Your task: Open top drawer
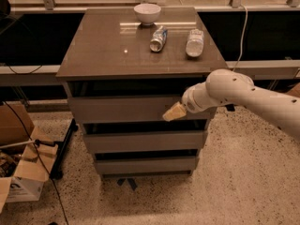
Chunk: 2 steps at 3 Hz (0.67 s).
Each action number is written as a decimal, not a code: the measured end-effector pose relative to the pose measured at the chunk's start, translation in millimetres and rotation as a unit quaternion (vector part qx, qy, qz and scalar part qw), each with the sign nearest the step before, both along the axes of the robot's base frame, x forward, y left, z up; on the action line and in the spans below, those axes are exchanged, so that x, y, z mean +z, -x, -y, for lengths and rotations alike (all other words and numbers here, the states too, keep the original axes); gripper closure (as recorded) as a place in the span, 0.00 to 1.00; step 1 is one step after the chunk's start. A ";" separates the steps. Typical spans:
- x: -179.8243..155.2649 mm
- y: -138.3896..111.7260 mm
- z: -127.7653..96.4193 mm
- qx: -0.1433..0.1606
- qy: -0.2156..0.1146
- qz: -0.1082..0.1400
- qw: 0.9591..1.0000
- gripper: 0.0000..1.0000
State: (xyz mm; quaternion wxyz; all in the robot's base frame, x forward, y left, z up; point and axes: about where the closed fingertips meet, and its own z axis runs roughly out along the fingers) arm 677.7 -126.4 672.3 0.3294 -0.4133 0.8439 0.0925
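White bowl [147, 13] sits far back on the counter [103, 50], can and bottle near its middle. The gripper [172, 113], its grip impossible to tell, is at the right of the plain grey-brown top drawer [122, 109].

grey top drawer [117, 109], gripper [174, 112] at its front

single view | above, facing cabinet [108, 55] front, tilted down | mid-range | claw [174, 112] at top drawer [117, 109] front

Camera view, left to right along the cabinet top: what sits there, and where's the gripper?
On top: white bowl → can lying on its side → pale container lying down. The gripper is lower, at the right part of the top drawer front.
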 end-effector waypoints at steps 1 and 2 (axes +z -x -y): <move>0.6 1.8 5.3 -0.010 -0.001 -0.002 1.000 0.56; 6.7 1.8 5.3 -0.010 -0.001 -0.002 1.000 0.79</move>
